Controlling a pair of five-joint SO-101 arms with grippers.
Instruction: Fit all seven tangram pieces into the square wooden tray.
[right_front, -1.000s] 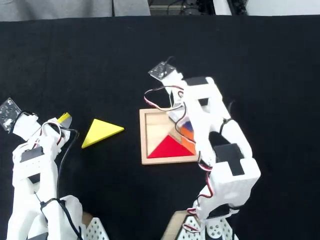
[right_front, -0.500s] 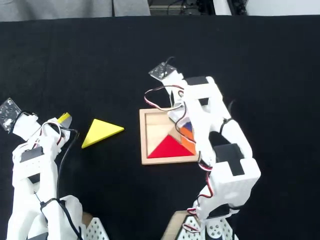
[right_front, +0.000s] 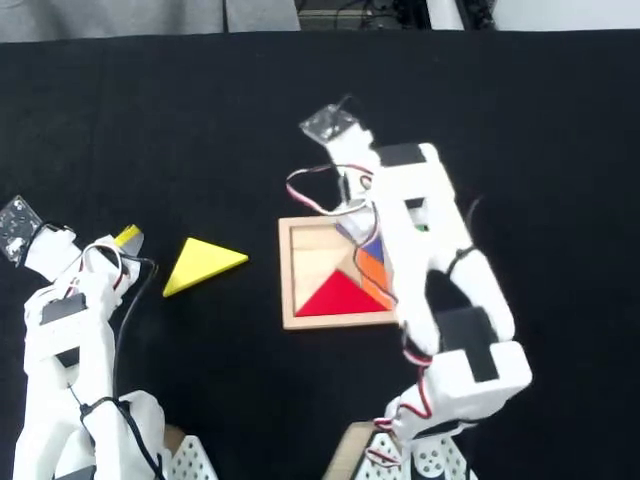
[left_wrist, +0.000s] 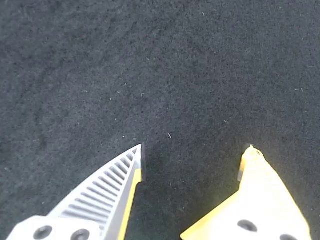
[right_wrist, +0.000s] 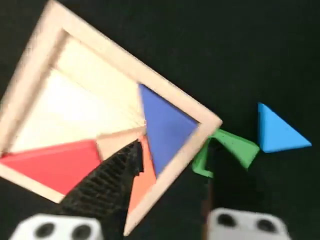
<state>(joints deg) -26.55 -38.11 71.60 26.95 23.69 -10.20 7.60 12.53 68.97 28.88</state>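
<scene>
The worktop (right_front: 520, 120) is draped in black, felt-like cloth with a fine nap. The right arm (right_front: 440, 290), white plastic with looping red, white and black wires, stretches from the near edge out over the tray's right side. The right pincer (right_wrist: 171, 150) stands open: its black, rough-textured finger hangs over the tray's inside, while the other finger is beyond the rim. The left arm (right_front: 70, 320) is folded at the worktop's left edge. The left pincer (left_wrist: 195, 150) is spread wide above bare cloth, one finger ribbed grey, the other yellow.

The square tray (right_wrist: 115, 55) of pale wood lies mid-worktop, part of its floor bare. In it lie a red triangle (right_wrist: 55, 165), a dark blue piece (right_wrist: 167, 125) and an orange piece (right_wrist: 142, 180). A yellow triangle (right_front: 200, 265) lies flat on the cloth between the left pincer and the tray. A light blue triangle (right_wrist: 277, 132) sits outside the tray, and near it a green piece (right_wrist: 230, 147) lies just beside the tray's corner.
</scene>
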